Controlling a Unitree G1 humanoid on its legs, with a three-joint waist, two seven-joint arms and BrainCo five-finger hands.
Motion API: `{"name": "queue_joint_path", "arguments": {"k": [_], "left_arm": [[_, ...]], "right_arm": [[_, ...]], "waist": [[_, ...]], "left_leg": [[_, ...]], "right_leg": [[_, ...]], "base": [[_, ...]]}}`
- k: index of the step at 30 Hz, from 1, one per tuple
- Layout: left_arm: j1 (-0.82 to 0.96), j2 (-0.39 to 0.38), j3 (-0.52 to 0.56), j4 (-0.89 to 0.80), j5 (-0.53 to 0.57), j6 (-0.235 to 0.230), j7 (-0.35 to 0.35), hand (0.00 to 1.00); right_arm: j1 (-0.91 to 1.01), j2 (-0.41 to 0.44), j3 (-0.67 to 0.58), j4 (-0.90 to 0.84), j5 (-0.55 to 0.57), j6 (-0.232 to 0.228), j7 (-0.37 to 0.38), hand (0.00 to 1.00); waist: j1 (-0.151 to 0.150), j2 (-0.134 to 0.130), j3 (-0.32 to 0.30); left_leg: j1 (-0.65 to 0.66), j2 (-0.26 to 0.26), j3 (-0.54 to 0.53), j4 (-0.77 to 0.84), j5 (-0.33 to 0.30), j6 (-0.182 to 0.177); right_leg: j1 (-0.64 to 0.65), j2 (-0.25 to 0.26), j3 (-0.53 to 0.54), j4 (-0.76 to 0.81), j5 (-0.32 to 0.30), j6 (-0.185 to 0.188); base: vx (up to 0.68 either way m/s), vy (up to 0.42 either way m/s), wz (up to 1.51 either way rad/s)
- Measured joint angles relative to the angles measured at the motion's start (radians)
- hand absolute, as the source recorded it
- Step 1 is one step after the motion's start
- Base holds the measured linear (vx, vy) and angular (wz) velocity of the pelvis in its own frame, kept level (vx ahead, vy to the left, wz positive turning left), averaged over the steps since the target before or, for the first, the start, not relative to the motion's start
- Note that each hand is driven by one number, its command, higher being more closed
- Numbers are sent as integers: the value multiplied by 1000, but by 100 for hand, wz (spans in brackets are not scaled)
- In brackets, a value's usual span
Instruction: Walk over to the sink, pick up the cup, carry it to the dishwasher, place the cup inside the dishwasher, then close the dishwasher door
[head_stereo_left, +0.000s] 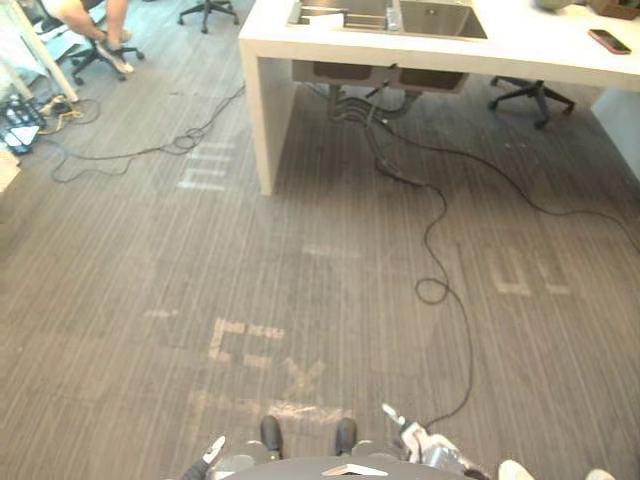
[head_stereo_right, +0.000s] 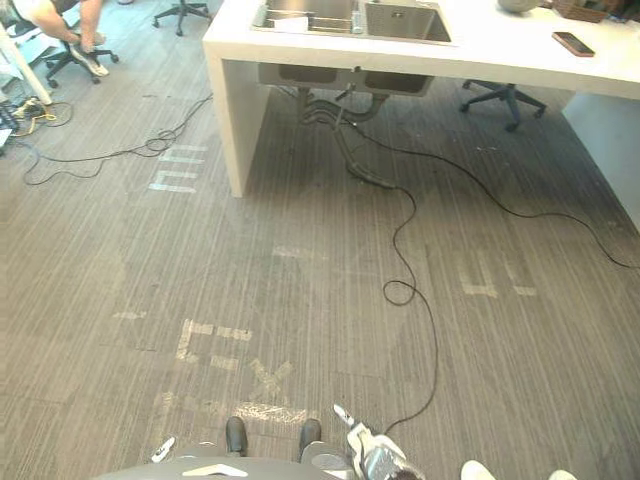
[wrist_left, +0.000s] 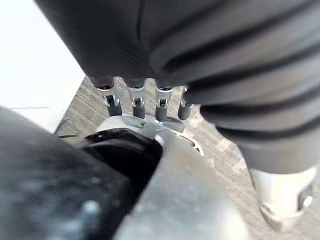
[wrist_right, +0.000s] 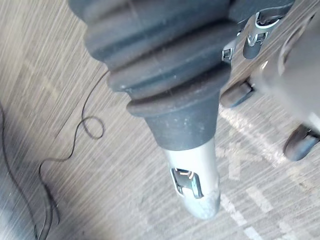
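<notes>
A steel double sink (head_stereo_left: 440, 20) is set into a white counter (head_stereo_left: 520, 52) far ahead, at the top of the eye views. An upright fitting (head_stereo_left: 393, 15) stands between its basins. My left hand (head_stereo_left: 213, 448) hangs low by my side, fingers (wrist_left: 137, 102) straight and holding nothing. My right hand (head_stereo_left: 425, 445) hangs at the other side. Its thumb (wrist_right: 195, 185) is straight and its fingers (wrist_right: 255, 30) are relaxed, empty over the grey floor.
A black cable (head_stereo_left: 440, 290) snakes from under the sink across the floor towards me. The counter's side panel (head_stereo_left: 265, 110) reaches the floor. Office chairs (head_stereo_left: 530, 98) stand behind it. A seated person (head_stereo_left: 95, 20) is at the far left. A phone (head_stereo_left: 609, 40) lies on the counter.
</notes>
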Motion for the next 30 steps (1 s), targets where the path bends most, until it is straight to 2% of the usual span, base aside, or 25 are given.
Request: {"name": "queue_joint_path", "arguments": {"k": [1,3,5,7,12,14,20,23,26,28,30], "left_arm": [[0,-5,8,-9,16,-19,31,0],[-13,-17,40,-66,119,-61,122,0],[-38,-24,59,-83,202,-81,202,0],[-62,-33,64,-81,235,-81,243,0],[-87,-63,89,-58,281,-74,249,0],[-93,-68,92,-38,285,-95,252,0],[-73,-85,139,-33,274,-157,243,0],[-62,-97,163,-32,267,-159,247,0],[-61,-101,178,-33,325,-156,228,0],[-64,-101,179,-34,354,-138,211,0],[-66,-102,177,-35,360,-134,220,0]], "right_arm": [[-10,12,1,-1,9,-6,0,0],[-19,34,2,-2,37,-11,0,0],[-27,43,5,-1,52,-8,0,0],[-26,39,5,-1,52,-10,0,0],[-9,36,2,-1,36,-36,6,0],[5,30,-2,0,9,-49,11,0],[44,21,-46,2,-55,-67,51,0],[59,19,-54,5,-82,-67,51,0],[61,19,-62,10,-94,-65,51,0],[60,19,-62,10,-112,-58,51,0],[57,19,-62,11,-90,-12,51,0]], "waist": [[10,-2,7],[24,-2,14],[26,-4,18],[18,-6,21],[5,-21,31],[-5,-25,29],[-4,-26,28],[-7,-20,25],[-13,-17,24],[-14,-17,24],[-12,-16,23]], "left_leg": [[12,0,-3,0,0,0],[24,-1,-17,-7,4,0],[25,-3,-17,-7,11,6],[28,-9,-12,-8,8,2],[43,-15,21,-8,-6,20],[45,-17,37,-8,-10,26],[54,-30,52,-8,-21,30],[64,-31,63,-8,-31,26],[78,-29,67,-7,-34,22],[85,-26,73,-7,-39,14],[96,-19,93,-7,-44,7]], "right_leg": [[11,0,-3,6,-2,3],[24,-5,-21,19,-9,11],[21,-10,-22,31,-11,9],[19,-16,-22,38,-19,2],[36,-30,-27,23,-17,-12],[50,-34,-45,2,-17,-12],[57,-42,-44,-10,4,-5],[69,-45,-41,-19,16,4],[77,-42,-38,-19,10,11],[80,-37,-33,-19,6,14],[82,-32,-14,-19,3,12]], "base": [[-54,15,18],[-83,16,22],[-98,41,8],[-100,63,-7],[-91,73,-16],[-18,74,3],[50,43,-3],[108,14,-10],[108,-24,-5],[63,-45,-10],[35,-38,-22]]}}
